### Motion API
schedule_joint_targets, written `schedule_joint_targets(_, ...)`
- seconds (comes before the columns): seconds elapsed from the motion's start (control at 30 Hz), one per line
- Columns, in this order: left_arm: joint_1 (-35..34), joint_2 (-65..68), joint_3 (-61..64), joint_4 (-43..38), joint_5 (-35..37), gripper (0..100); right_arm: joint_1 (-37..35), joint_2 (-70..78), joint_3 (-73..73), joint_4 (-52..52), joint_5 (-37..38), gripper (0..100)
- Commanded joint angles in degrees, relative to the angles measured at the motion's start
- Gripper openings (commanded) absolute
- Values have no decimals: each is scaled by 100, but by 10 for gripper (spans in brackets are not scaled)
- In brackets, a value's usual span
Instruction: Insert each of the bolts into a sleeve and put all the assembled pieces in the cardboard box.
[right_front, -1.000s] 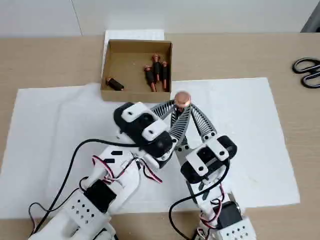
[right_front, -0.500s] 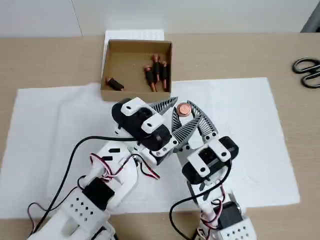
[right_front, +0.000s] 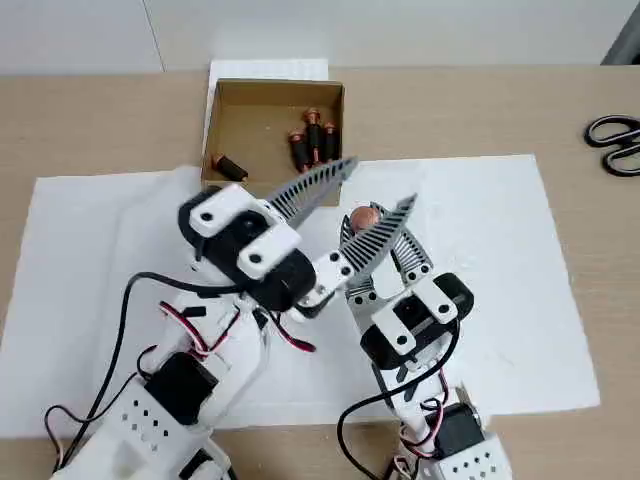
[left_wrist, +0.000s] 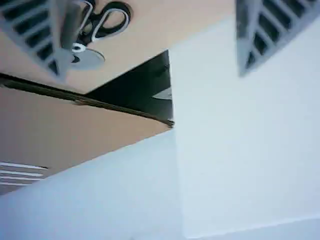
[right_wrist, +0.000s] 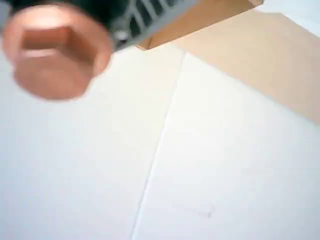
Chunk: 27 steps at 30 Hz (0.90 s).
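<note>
My right gripper (right_front: 366, 224) is shut on a copper bolt (right_front: 365, 214), held head-up over the white paper just in front of the cardboard box (right_front: 232, 120). The bolt's hexagonal head (right_wrist: 54, 50) is close to the right wrist camera, beside one grey finger (right_wrist: 150, 12). My left gripper (right_front: 382, 182) is open, drawn back from the bolt and not touching it. Nothing lies between those ribbed fingers (left_wrist: 262, 35). The box holds several assembled bolt-and-sleeve pieces (right_front: 314, 143), with one more (right_front: 229, 166) at its near left corner.
A white paper sheet (right_front: 500, 270) covers the middle of the wooden table (right_front: 450, 110). Black-handled scissors (right_front: 614, 144) lie at the far right edge, and they appear again as scissors (left_wrist: 107, 17) in the left wrist view. The two arms cross close together in front of the box.
My left gripper has opened and drawn back to the left, off the bolt. My right gripper keeps the bolt and has dropped slightly toward the near side.
</note>
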Motion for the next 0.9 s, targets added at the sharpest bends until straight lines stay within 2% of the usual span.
schedule_joint_targets(0.0,-114,-325,-259,0,0,208,-4,-75,35,-75,44,5)
schedule_joint_targets(0.07,-290,-598,-242,0,9,172,-4,-84,35,127,53,5)
schedule_joint_targets(0.2,-835,-1222,-48,9,9,5,-4,-84,35,514,35,5)
schedule_joint_targets(0.4,-1530,-2251,1262,-35,9,6,-4,-75,35,1156,35,4)
schedule_joint_targets(0.63,-2338,-3596,3292,-686,9,6,-4,-66,-615,2519,18,4)
schedule_joint_targets(0.87,-2708,-4466,4004,-677,9,6,40,479,-1837,3292,-510,4)
